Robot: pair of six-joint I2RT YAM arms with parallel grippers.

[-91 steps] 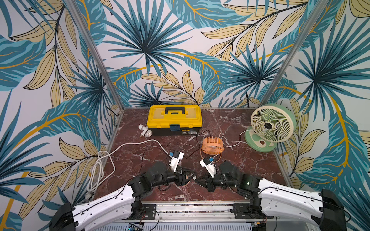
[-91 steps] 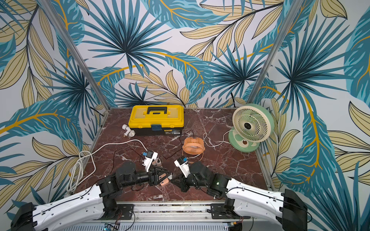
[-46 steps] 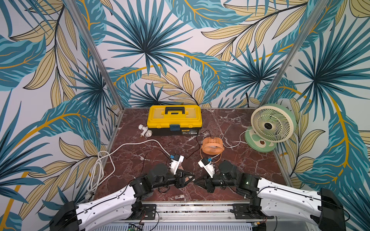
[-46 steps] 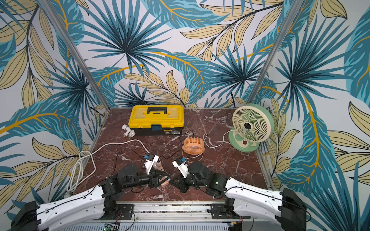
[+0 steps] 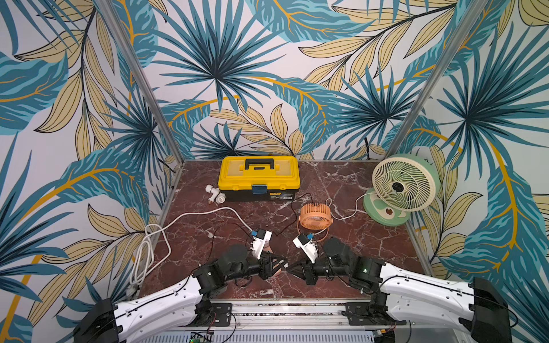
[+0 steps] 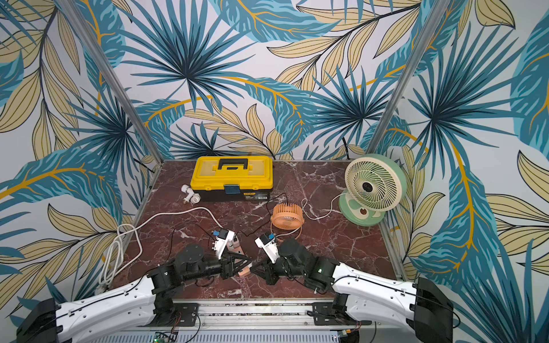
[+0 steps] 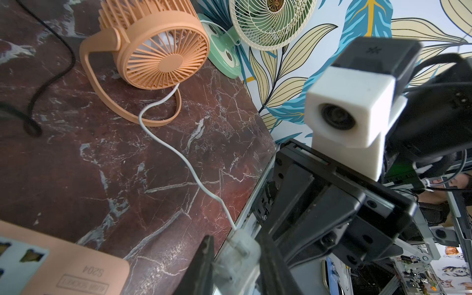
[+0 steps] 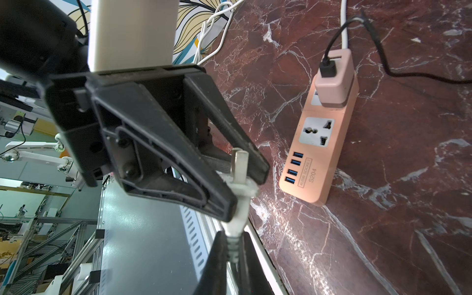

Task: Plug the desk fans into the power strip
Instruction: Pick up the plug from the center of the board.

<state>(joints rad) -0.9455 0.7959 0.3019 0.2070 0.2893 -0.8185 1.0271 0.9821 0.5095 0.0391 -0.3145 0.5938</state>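
My two grippers meet tip to tip near the table's front edge in both top views, the left gripper (image 5: 284, 264) facing the right gripper (image 5: 290, 268). A white plug (image 8: 240, 189) with bare metal prongs sits between them. The right gripper (image 8: 232, 250) is shut on the plug's ribbed cord end. The left gripper (image 7: 236, 258) has its jaws against both sides of the plug body (image 7: 240, 245). The plug's thin white cord (image 7: 178, 155) runs behind the orange fan towards the green desk fan (image 5: 401, 184). The salmon power strip (image 8: 321, 143) lies flat beside the grippers, one white socket free.
A pink adapter (image 8: 334, 81) with a black cable fills the strip's other socket. A small orange fan (image 5: 315, 215) stands mid-table. A yellow toolbox (image 5: 258, 175) and a white pipe fitting (image 5: 215, 194) sit at the back. The strip's thick white cord (image 5: 193, 213) trails off the left edge.
My left gripper has stayed close to the right gripper, and its jaws have narrowed onto the plug. The right gripper has kept its hold and barely moved.
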